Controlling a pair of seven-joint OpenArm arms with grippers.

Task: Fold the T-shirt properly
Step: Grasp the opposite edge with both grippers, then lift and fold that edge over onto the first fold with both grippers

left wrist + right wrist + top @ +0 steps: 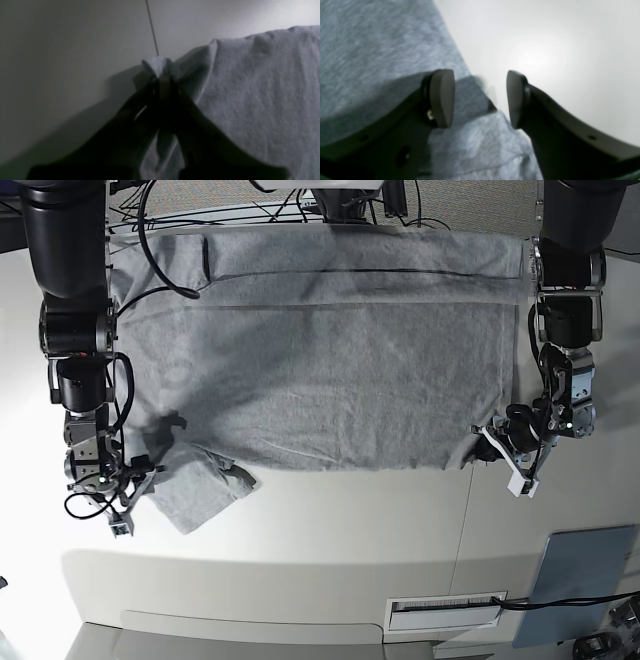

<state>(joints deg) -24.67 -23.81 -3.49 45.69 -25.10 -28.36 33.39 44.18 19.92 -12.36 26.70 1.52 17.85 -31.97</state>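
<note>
**Grey T-shirt spread across a pale counter, one corner pinched**

The counter is a smooth off-white surface, lit brightly enough to glare in the right wrist view. A thin dark seam line runs across it in the left wrist view. At the lower right of the base view lies a flat grey-blue panel, with a white slotted strip just left of it. Cables hang at the top edge, behind the cloth.

The T-shirt lies spread wide over the upper half of the base view, plain side up, its lower left sleeve folded out toward the frame's lower left.

The left pincer, at the right of the base view, is clamped on a bunched corner of the T-shirt's hem. The right pincer stands apart, its pads straddling the sleeve's edge with cloth between them but not squeezed; whether a pad touches the fabric I cannot tell.
</note>
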